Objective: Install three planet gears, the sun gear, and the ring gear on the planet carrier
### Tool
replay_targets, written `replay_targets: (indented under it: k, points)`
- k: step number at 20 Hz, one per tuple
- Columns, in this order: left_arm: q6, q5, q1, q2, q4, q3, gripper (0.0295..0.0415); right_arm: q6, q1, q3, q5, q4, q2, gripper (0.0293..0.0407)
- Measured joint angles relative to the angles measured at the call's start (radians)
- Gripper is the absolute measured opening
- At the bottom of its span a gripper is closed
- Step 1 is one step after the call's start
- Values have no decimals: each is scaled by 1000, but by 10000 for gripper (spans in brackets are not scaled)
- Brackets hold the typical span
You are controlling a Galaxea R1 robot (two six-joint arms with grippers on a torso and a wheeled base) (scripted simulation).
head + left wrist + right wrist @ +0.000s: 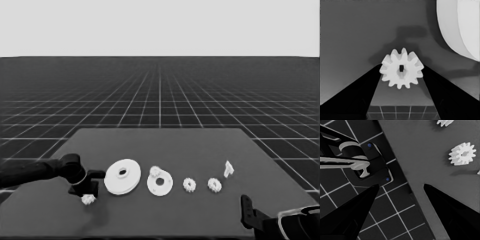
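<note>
My left gripper (88, 194) is over the table's left part, just left of the larger round part, the ring gear (122, 176). In the left wrist view its fingers (367, 87) press both sides of a planet gear (401, 68), so it is shut on that gear (88, 199). The smaller round part, the planet carrier (160, 183), lies right of the ring gear. One gear (155, 171) sits on its far left rim. Two more gears (189, 185) (214, 185) lie to its right. My right gripper (401, 184) is parked open off the table's near right corner.
A thin white piece (228, 168) stands at the right, beyond the gears. The ring gear's edge (460, 27) looms close beside the left gripper. Dark machinery with blue lights (367, 167) shows past the table's edge in the right wrist view.
</note>
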Motion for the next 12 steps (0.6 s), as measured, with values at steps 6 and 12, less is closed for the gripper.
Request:
replay_targets:
  k: [6, 12]
  points:
    - [0, 0, 0, 0, 0, 0, 312, 0, 0, 0, 0, 0, 0, 385]
    - [-30, 134, -222, -70, -181, 135, 312, 0, 0, 0, 0, 0, 0, 385]
